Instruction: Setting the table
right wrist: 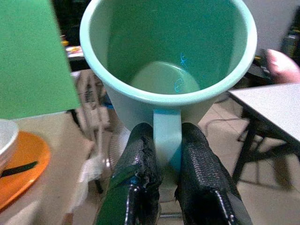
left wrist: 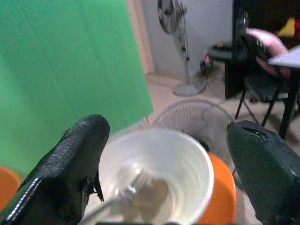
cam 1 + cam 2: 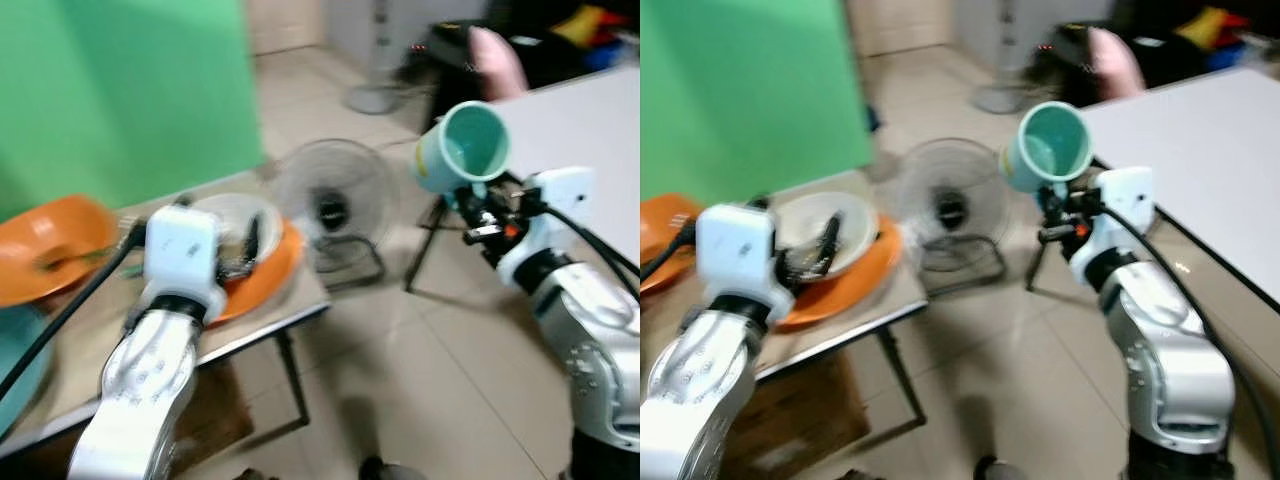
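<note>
A white bowl (image 3: 232,222) with a utensil (image 2: 140,187) in it sits on an orange plate (image 3: 268,275) at the near corner of a low tan table (image 3: 110,320). My left gripper (image 2: 166,136) is open, its fingers (image 3: 250,240) held well above the bowl. A mint-green mug (image 3: 462,145) is held up in the air over the floor, tipped with its mouth toward me. My right gripper (image 1: 167,154) is shut on the mug's handle (image 1: 167,131), and its arm is to the right of the low table.
A floor fan (image 3: 335,205) stands on the tiles between the low table and a white table (image 3: 590,130) at the right. An orange bowl (image 3: 50,245) and a teal dish (image 3: 15,370) lie at the low table's left. A green screen (image 3: 120,90) stands behind.
</note>
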Robot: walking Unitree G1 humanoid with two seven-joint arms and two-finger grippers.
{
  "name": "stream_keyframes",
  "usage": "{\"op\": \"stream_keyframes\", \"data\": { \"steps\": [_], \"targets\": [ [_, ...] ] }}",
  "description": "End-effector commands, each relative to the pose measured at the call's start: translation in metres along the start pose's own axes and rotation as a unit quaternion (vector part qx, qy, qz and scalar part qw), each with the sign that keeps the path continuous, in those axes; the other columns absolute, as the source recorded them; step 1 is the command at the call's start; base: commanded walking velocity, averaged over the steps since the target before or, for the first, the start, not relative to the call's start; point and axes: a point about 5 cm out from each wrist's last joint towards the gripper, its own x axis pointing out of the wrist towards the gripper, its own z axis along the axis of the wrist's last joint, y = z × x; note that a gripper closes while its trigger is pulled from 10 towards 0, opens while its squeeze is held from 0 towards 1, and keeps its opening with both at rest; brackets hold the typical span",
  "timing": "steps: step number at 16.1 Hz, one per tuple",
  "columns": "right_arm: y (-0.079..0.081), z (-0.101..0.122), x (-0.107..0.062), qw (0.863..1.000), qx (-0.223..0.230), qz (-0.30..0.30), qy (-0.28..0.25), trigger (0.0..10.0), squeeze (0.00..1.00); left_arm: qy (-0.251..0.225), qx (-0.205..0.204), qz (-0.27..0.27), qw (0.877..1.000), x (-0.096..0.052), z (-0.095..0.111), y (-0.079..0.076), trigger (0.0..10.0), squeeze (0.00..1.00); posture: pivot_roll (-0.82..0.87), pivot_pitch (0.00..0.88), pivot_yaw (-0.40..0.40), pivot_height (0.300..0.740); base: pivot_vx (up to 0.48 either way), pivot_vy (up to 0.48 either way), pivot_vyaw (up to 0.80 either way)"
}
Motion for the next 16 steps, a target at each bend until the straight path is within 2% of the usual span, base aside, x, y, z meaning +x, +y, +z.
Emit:
{"op": "stream_keyframes", "data": {
  "steps": [1,4,5,10,14,16],
  "targets": [
    [-0.001,-0.001,0.002,1.0,-0.001,-0.015,-0.002,10.0,0.0,-0.007,0.002,0.002,1.0,-0.004,0.003,0.001,10.0,0.0,0.0,0.0,0.021,0.74,0.0,0.0,-0.77],
    [0.003,-0.008,0.005,0.999,0.009,-0.038,-0.001,10.0,0.0,-0.013,0.009,0.0,1.0,-0.005,0.004,0.002,10.0,0.0,0.01,0.0,0.017,0.74,0.0,0.0,-0.75],
    [0.006,-0.015,0.006,0.999,0.036,-0.033,0.018,10.0,0.0,-0.012,0.001,0.003,1.0,-0.004,0.004,0.003,10.0,0.0,0.01,0.0,0.017,0.74,0.0,0.0,-0.75],
    [0.016,-0.015,0.013,0.999,-0.014,-0.023,0.03,10.0,0.0,-0.005,-0.013,0.017,1.0,0.005,0.0,0.013,10.0,0.0,-0.01,0.0,0.04,0.74,0.0,0.0,-0.79],
    [0.019,-0.016,0.016,0.999,-0.017,-0.028,0.036,10.0,0.0,0.0,-0.016,0.025,1.0,0.004,-0.002,0.018,10.0,0.0,-0.01,0.0,0.036,0.74,0.304,0.0,-0.76],
    [0.022,-0.017,0.019,0.999,-0.015,-0.026,0.032,10.0,0.0,0.001,-0.017,0.025,1.0,0.003,-0.003,0.019,10.0,0.0,0.0,0.0,0.032,0.74,0.341,0.0,-0.29]
  ]
}}
